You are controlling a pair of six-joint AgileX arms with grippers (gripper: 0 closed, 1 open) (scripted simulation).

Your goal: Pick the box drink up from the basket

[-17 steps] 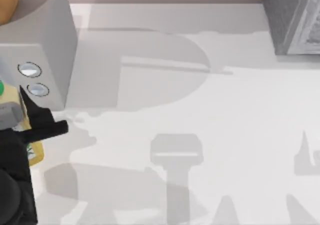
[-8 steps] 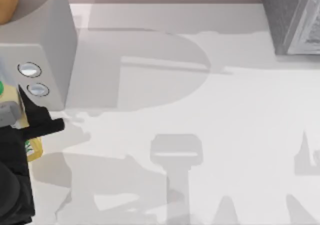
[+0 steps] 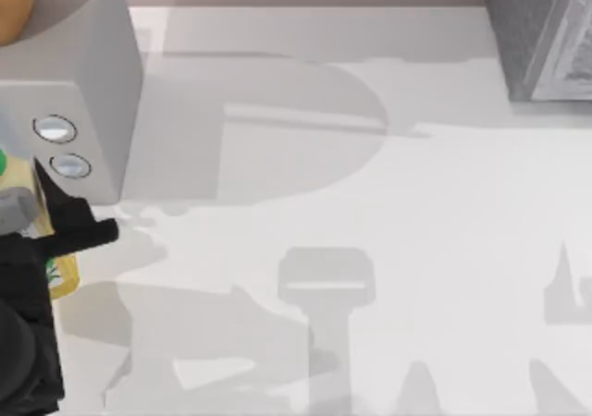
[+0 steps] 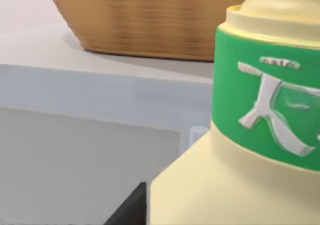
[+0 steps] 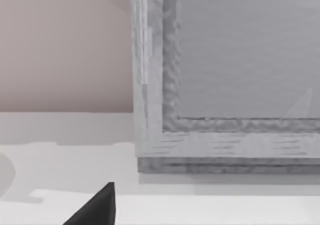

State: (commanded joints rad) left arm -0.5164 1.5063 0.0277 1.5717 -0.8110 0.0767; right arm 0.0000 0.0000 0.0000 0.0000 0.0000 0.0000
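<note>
My left gripper, fingers clenched on the small yellow box drink, is barely drifting now, so I'm judging the lift nearly finished.

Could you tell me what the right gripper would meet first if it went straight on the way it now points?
Most likely the grey appliance: the right wrist view looks straight at its front, with bare white table before it. How far off it stands is unclear.

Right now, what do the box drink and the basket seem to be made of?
The box drink, beside my left gripper at the table's left edge, looks like smooth yellow plastic, with a green band bearing a silvery character. The basket looks woven, perhaps wicker or bamboo: tan with fine ribbed banding across its wall. It stands on a plain matte grey box.
</note>
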